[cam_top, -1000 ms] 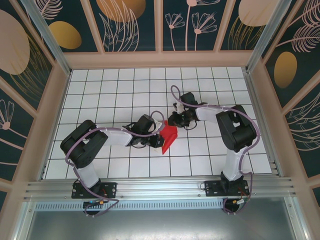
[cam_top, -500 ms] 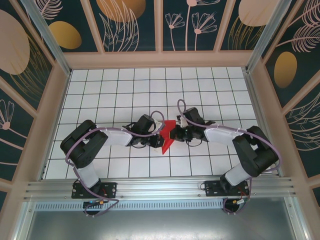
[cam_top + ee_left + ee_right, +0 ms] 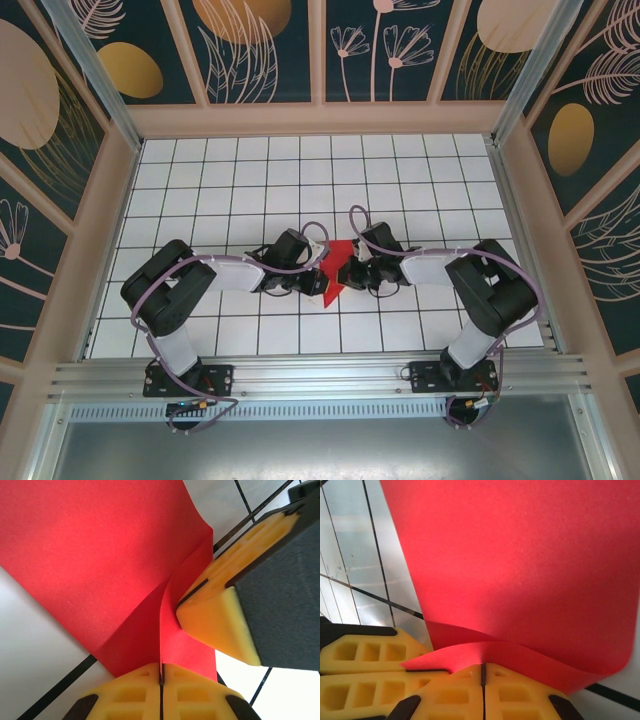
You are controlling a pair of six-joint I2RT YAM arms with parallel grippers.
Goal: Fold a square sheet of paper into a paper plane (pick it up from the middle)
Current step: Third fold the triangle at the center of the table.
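Since the earlier frame the right arm [image 3: 480, 285] has tucked its elbow inward. The right gripper [image 3: 353, 270] and left gripper [image 3: 316, 270] are both pinched shut on the red paper [image 3: 335, 268] between them at the middle of the table [image 3: 200, 180]. The paper runs lengthwise far-to-near with its tip toward the near edge, its sides partly hidden by fingers.

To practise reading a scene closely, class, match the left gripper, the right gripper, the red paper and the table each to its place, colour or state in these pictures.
Column A
1. left gripper
2. right gripper
3. red paper
4. table

Column B
a. white, crossed by dark grid lines
b. shut on the paper, reaching in from the left of the top view
c. creased, held between two grippers
d. shut on the paper, reaching in from the right of the top view

Pairs: 1-b, 2-d, 3-c, 4-a
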